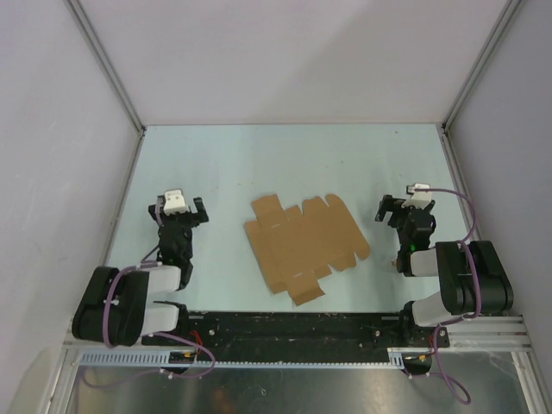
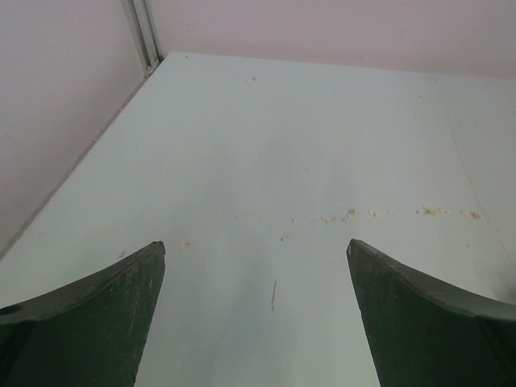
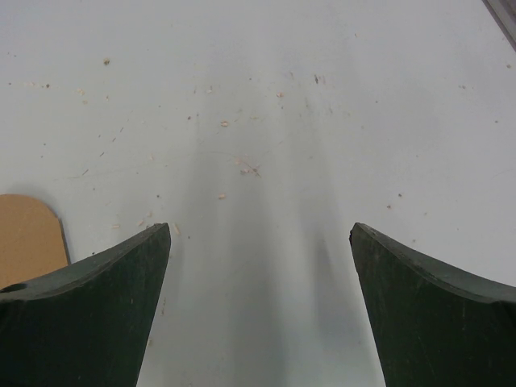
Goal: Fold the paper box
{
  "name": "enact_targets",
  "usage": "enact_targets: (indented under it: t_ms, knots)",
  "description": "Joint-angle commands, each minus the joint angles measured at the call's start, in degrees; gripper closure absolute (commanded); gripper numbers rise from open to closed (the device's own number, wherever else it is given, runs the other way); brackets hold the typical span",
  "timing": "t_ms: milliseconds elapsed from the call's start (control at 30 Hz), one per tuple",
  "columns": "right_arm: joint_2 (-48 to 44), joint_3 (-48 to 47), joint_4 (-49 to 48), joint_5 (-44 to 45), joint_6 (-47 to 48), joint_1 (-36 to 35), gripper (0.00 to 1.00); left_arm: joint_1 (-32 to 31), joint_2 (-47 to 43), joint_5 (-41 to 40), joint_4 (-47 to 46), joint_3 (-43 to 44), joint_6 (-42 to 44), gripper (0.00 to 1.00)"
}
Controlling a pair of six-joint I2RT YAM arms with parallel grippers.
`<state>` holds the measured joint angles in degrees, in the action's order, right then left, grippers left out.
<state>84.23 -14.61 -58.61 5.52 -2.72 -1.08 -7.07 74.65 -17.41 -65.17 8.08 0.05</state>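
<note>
The paper box (image 1: 304,245) lies as a flat brown die-cut sheet with tabs and flaps in the middle of the table, between the two arms. My left gripper (image 1: 178,212) is open and empty, well to the left of the sheet. In the left wrist view (image 2: 256,246) only bare table shows between its fingers. My right gripper (image 1: 404,207) is open and empty, just right of the sheet. In the right wrist view (image 3: 260,230) a rounded brown tab of the sheet (image 3: 28,238) shows at the left edge.
The pale table top (image 1: 293,159) is closed in by white walls with metal corner posts (image 1: 103,65) at the back left and right. Small crumbs and specks lie on the surface (image 2: 379,213). A black rail (image 1: 285,328) runs along the near edge.
</note>
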Motion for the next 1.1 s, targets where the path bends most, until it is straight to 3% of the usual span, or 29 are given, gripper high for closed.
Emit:
enact_targets:
  t_ms: [0, 100, 133, 233, 333, 400, 433, 500, 633, 767, 933, 1067]
  knots:
    - [0.5, -1.56, -1.69, -0.6, 0.7, 0.64, 0.0, -1.71, -6.61, -2.28, 8.46, 4.75, 2.92, 0.0]
    - [0.41, -1.39, -1.95, -0.42, 0.96, 0.47, 0.0, -6.62, -9.96, -7.44, 11.38, 6.25, 6.44, 0.0]
    - [0.24, -1.99, -1.95, 3.49, 0.53, -0.32, 0.0, -8.12, -10.92, -10.68, 11.46, 6.95, 7.58, 0.0]
    - [-4.93, -4.53, 7.24, 16.56, 0.26, -5.13, 0.0, -14.01, -12.33, -18.61, 12.34, 8.62, 11.44, 0.0]
    - [-11.35, -11.3, 24.37, 19.62, -4.11, -7.09, 0.0, -19.89, -13.91, -24.94, 13.74, 10.03, 10.85, 0.0]
    - [-15.39, -15.87, 36.69, 13.95, -7.54, -7.44, 0.0, -21.31, -15.23, -28.72, 15.85, 11.08, 6.4, 0.0]
    - [-16.45, -16.76, 41.42, 11.73, -8.34, -7.36, 0.0, -21.84, -16.2, -28.91, 21.95, 11.95, 3.66, 0.01]
    - [-19.53, -18.52, 45.14, 6.99, -11.67, -7.44, 0.0, -21.76, -19.45, -24.11, 31.02, 15.54, -3.0, 0.0]
    - [-23.49, -21.59, 55.15, -0.92, -17.39, -7.01, 0.0, -21.67, -21.04, -17.13, 48.0, 20.65, -6.73, 0.0]
    - [-25.25, -23.88, 60.88, -7.18, -22.13, -7.18, 0.0, -21.76, -20.78, -17.05, 55.67, 23.83, -11.91, 0.0]
    - [-23.77, -24.15, 60.64, -26.23, -27.51, 0.54, 0.0, -21.67, -19.2, -16.87, 61.89, 25.49, -17.63, 0.0]
    - [-23.93, -24.32, 62.21, -29.43, -25.94, 0.64, 0.0, -21.67, -17.35, -10.03, 69.2, 29.36, -18.95, 0.0]
